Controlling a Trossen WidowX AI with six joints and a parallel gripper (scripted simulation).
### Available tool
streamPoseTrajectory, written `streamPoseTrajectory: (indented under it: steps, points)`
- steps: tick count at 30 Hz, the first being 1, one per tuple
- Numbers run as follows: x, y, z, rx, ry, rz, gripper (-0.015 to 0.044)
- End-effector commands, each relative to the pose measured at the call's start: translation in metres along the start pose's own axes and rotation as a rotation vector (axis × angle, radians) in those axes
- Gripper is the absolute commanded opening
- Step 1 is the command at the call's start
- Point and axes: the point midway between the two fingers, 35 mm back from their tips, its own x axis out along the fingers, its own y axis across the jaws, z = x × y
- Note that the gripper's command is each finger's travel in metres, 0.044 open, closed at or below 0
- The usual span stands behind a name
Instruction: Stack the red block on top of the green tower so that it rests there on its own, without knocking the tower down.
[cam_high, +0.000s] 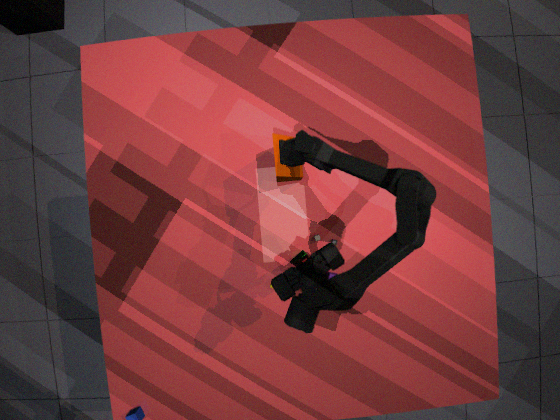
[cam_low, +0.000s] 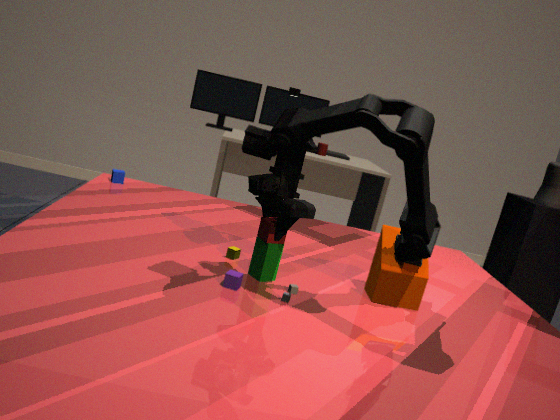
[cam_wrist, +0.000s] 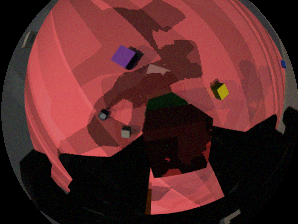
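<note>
The black end effector (cam_low: 278, 226) is clamped on the small red cube block (cam_low: 270, 229), seated on or just above the upright green rectangular tower (cam_low: 266, 259); placement step in hand, next requiring gentle release and vertical withdrawal.

We can read no text, label, brand, number or sign in any of the three views. The blocks, the arm, the worktop and the dark monitor screens in the background all show plain, unmarked faces.
</note>
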Motion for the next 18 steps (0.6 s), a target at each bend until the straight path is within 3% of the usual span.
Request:
streamPoseTrajectory:
  steps: [1,14,18]
  points:
    - [0.0004,0.0001,0.0002,0.005,-0.004,0.002,0.0000]
    - [-0.0015,0.0000,0.0002,0.005,-0.004,0.002,0.0000]
    - [0.0005,0.0000,-0.0002,0.001,0.000,0.000,0.0105]
